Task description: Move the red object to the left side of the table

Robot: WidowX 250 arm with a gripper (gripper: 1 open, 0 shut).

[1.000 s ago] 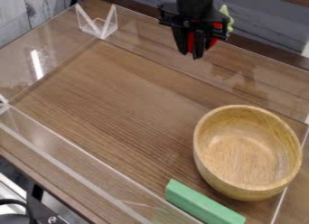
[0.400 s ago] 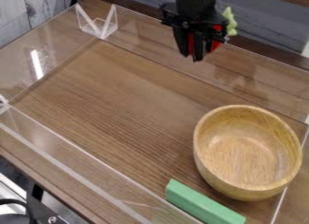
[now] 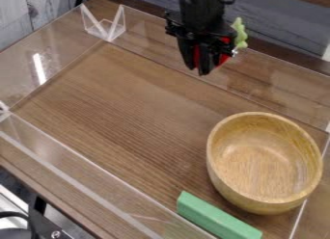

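Observation:
My black gripper (image 3: 203, 66) hangs above the far middle of the brown wood-grain table (image 3: 123, 118). Its fingers point down and are shut on the red object (image 3: 221, 53). That object is small and glossy, red shows on both sides of the fingers, and a green tip (image 3: 238, 32) sticks out to the right. It is held up in the air, off the tabletop, and the fingers hide most of it.
A large empty wooden bowl (image 3: 264, 162) sits at the right front. A flat green block (image 3: 219, 219) lies by the front edge below it. Low clear acrylic walls (image 3: 103, 24) border the tabletop.
The gripper, still holding the red object, has shifted a little to the left and slightly lower. The bowl and the green block have not moved.

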